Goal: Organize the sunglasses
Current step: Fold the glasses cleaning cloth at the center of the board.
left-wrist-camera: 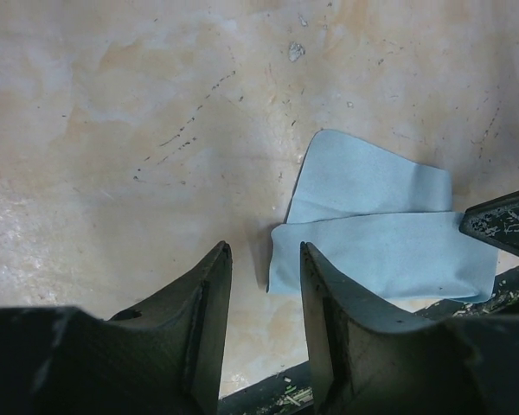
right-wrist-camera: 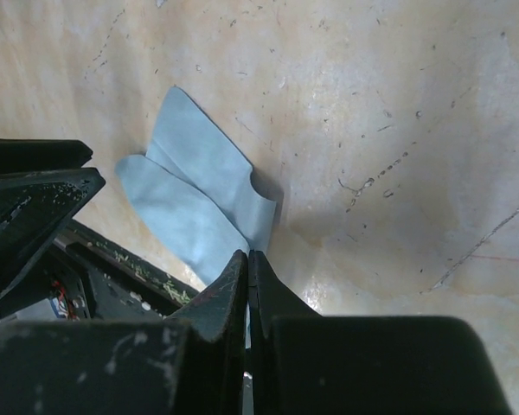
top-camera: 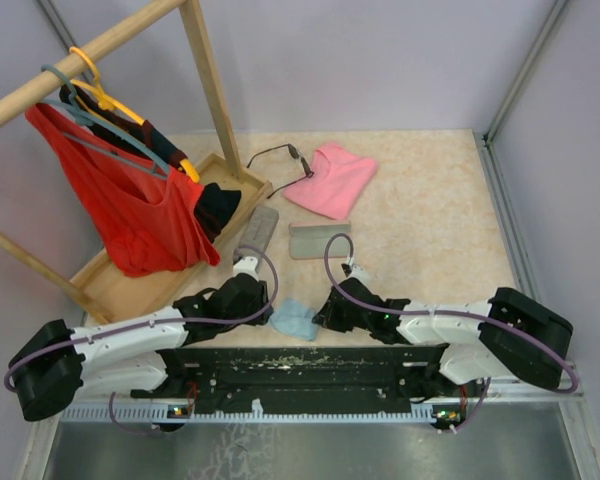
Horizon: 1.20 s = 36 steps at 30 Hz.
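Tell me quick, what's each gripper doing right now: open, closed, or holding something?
Left gripper: open, jaws apart, holding nothing.
Right gripper: shut, jaws together at the edge of the light-blue folded cloth; whether it is pinched cannot be told.

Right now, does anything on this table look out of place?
Yes: the thin dark wire-framed sunglasses lie loose at the far side beside the pink fabric, outside any case. The light-blue cloth sits folded unevenly at the near edge.
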Motion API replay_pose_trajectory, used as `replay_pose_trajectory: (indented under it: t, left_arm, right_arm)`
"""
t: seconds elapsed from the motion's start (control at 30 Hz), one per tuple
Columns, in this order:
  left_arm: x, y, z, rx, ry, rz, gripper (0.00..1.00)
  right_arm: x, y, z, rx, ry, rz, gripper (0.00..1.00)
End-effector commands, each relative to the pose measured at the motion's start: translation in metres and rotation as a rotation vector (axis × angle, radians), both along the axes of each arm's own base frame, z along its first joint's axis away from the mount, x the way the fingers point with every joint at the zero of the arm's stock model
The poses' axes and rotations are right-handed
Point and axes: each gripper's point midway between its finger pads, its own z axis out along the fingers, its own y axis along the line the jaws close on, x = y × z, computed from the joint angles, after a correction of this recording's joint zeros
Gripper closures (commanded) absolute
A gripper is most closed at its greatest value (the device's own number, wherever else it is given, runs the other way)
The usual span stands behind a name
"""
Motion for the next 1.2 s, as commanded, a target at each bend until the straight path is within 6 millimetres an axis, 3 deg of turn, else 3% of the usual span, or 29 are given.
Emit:
replay_pose_trajectory:
  t: [0.0, 0.43, 0.6, 0.73, 0.93, 1.17]
  left_arm:
    - [0.01, -0.005, 0.021, -0.044, -0.056, 0.024, 0.56]
    - [0.015, -0.024, 0.047, -0.155, -0.13, -0.058, 0.36]
    - [0.012, -0.039, 0.052, -0.209, -0.147, -0.143, 0.36]
    - [0.012, -0.039, 0.046, -0.214, -0.135, -0.142, 0.37]
    - [0.008, -0.034, 0.04, -0.236, -0.113, -0.139, 0.41]
    - [0.003, -0.027, 0.035, -0.258, -0.106, -0.134, 0.42]
  right_arm:
    - [0.008, 0.017, 0.033, 0.076, -0.076, 0.021, 1.0]
    - [0.018, -0.003, 0.049, -0.064, -0.247, 0.112, 1.0]
    - [0.021, -0.006, 0.053, -0.097, -0.327, 0.187, 1.0]
    - [0.019, -0.002, 0.063, -0.055, -0.399, 0.265, 1.0]
    - [0.001, 0.007, 0.074, 0.038, -0.487, 0.405, 1.0]
    - [-0.022, 0.009, 0.062, 0.058, -0.476, 0.555, 1.0]
